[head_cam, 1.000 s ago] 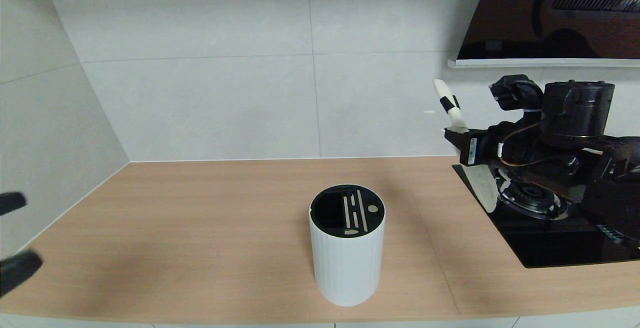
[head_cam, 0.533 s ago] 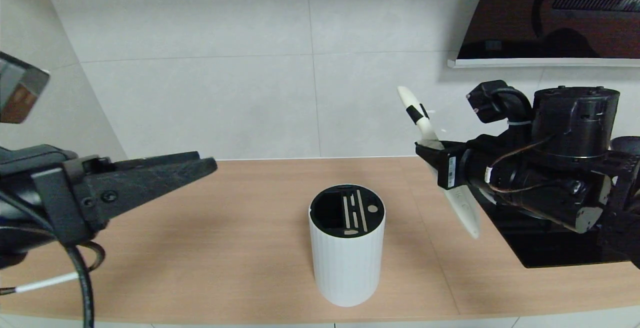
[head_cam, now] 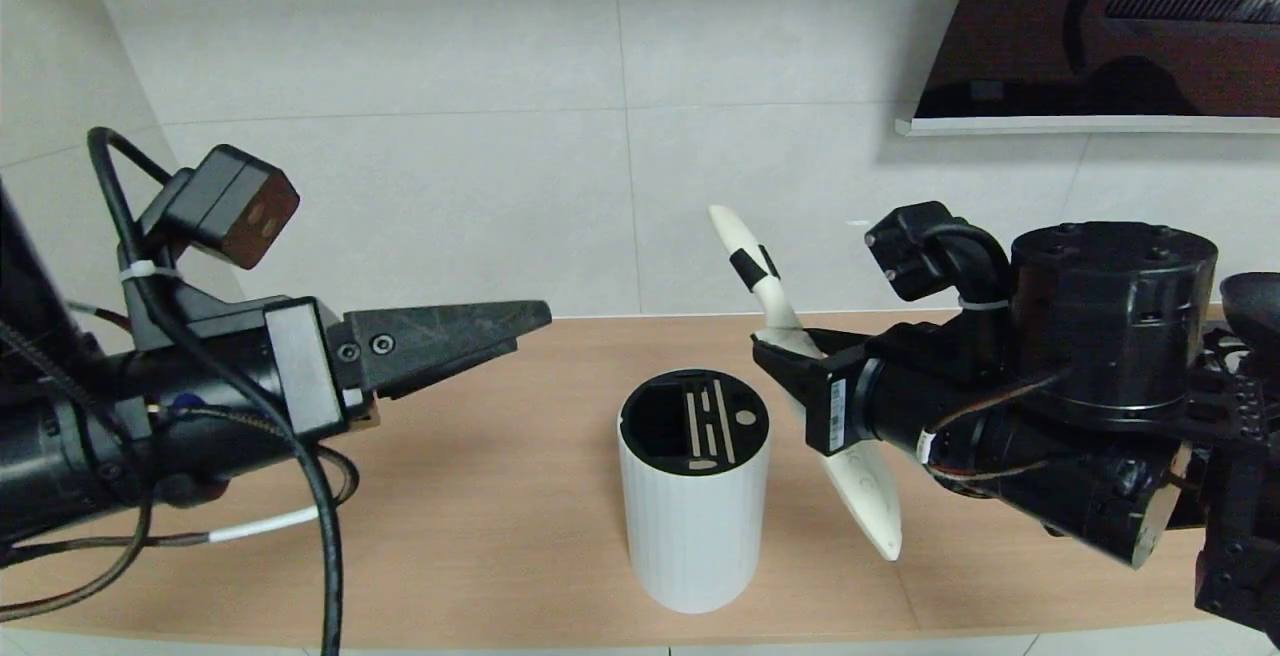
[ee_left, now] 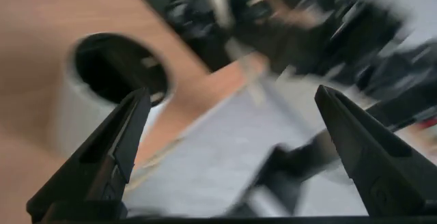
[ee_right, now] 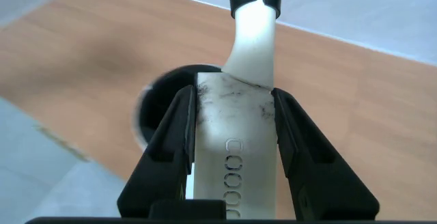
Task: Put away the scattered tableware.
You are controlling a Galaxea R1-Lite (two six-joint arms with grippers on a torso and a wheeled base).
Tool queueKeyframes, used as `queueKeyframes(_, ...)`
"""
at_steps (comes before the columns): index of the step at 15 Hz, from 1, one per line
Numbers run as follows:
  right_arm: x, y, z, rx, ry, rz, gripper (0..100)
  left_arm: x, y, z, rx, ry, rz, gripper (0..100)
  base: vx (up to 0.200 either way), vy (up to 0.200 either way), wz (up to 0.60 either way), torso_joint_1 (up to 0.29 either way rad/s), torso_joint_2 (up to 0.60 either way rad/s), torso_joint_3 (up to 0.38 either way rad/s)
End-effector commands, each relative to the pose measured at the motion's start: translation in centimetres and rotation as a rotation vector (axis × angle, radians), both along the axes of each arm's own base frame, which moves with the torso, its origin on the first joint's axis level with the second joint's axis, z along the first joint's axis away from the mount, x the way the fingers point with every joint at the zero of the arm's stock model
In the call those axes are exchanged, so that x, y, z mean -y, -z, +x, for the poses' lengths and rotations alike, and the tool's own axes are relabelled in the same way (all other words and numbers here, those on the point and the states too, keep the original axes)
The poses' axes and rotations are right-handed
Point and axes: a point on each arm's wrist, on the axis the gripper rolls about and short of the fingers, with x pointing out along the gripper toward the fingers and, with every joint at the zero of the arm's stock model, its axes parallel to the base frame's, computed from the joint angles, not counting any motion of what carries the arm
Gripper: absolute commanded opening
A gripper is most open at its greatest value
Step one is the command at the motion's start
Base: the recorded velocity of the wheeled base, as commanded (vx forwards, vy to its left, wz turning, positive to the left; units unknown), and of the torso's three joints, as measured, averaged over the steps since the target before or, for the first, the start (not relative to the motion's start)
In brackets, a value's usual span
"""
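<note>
White ribbed holder [head_cam: 693, 526] with black top; cream utensil [head_cam: 868, 491] with black band; light-wood counter [head_cam: 480, 496]

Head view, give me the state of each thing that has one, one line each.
holder: upright on the counter, nothing sticking out of it.
knife: tilted, off the counter, held right of the holder.
left gripper: open, empty.
right gripper: shut on the knife.

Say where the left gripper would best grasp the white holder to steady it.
Probably its ribbed side wall, level from the robot's left: the white holder stands upright, its top is slotted, and the right gripper holds a white utensil on its other side.
</note>
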Motion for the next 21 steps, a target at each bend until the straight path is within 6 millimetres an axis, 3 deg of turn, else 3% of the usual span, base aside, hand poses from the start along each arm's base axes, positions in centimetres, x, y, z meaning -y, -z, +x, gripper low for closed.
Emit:
queueKeyframes(1,-1.0,0.3,-0.5,-0.002,-0.033,0.002,0,1.2,1.9,1.9,-0.074,0.0,-0.043,100,0.0,0.0,0.0,0.0,0.0,0.0)
queueKeyframes(4,-2.1,0.8,-0.8,0.016,-0.05,0.022,0,3.5,3.3,3.7,-0.059,-0.077,-0.154,100,0.0,0.0,0.0,0.0,0.0,0.0)
queueKeyframes(6,-2.6,0.8,-1.5,0.017,-0.076,0.025,0,4.8,3.9,3.7,-0.065,-0.086,-0.15,100,0.0,0.0,0.0,0.0,0.0,0.0)
queueKeyframes(11,-4.9,0.8,-2.4,-0.034,-0.125,0.1,0,5.1,4.1,3.6,-0.043,-0.092,-0.132,100,0.0,0.0,0.0,0.0,0.0,0.0)
queueKeyframes(14,-5.3,0.9,-3.0,-0.04,-0.147,0.095,0,5.8,5.0,3.6,-0.033,-0.1,-0.088,100,0.0,0.0,0.0,0.0,0.0,0.0)
queueKeyframes(21,-6.4,1.7,-4.0,-0.07,-0.187,0.089,0,6.1,5.1,3.6,-0.009,-0.11,-0.086,100,0.0,0.0,0.0,0.0,0.0,0.0)
